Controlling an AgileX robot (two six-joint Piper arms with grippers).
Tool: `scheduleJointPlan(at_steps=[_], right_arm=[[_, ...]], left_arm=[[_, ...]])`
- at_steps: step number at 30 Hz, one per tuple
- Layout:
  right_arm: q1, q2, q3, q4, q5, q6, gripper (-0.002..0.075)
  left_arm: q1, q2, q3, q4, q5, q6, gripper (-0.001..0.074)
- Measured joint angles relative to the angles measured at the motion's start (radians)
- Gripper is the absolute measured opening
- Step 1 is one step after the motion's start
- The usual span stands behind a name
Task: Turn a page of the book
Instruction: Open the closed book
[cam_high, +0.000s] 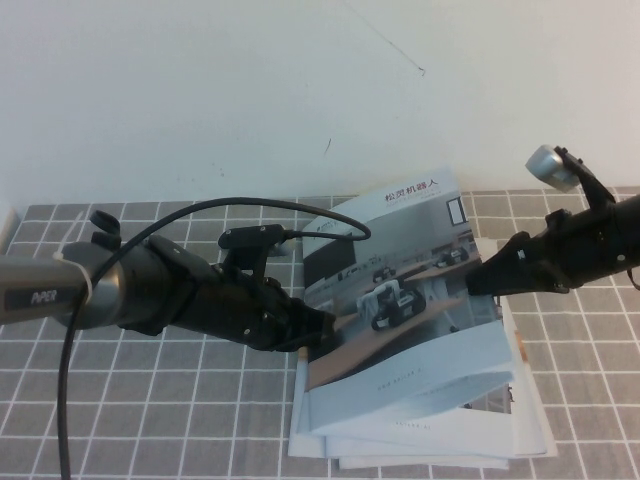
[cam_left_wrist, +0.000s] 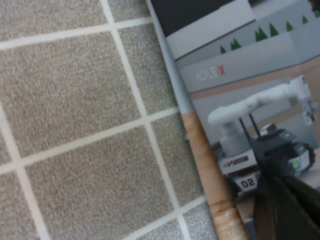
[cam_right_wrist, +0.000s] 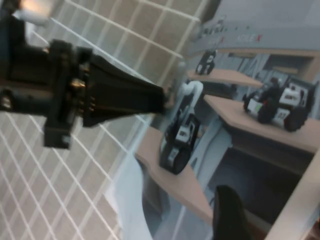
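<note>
Left gripper presses the book at its nine-o'clock edge; grip unclear. Right gripper at three o'clock stands wide, cover lifted. Left wrist view: cover edge beside tablecloth. Right wrist view: raised cover, not turned over.

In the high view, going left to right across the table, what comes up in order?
Left arm's tool at the cover's left edge → the book, front cover lifted, on a stack of booklets → right arm's tool, open, at the cover's right edge.
</note>
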Motion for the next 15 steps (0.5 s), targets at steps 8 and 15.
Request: scheduleJointPlan(at_steps=[8,15], right_arm=[[0.014,0.000,-0.028,-0.210,-0.087,0.196,0.0358],[0.017,0.002,-0.028,-0.216,-0.174,0.245,0.0356]], left_arm=[[0.000,0.000,0.000,0.000,0.000,0.000,-0.0004],[0.000,0.000,0.000,0.000,0.000,0.000,-0.0004]])
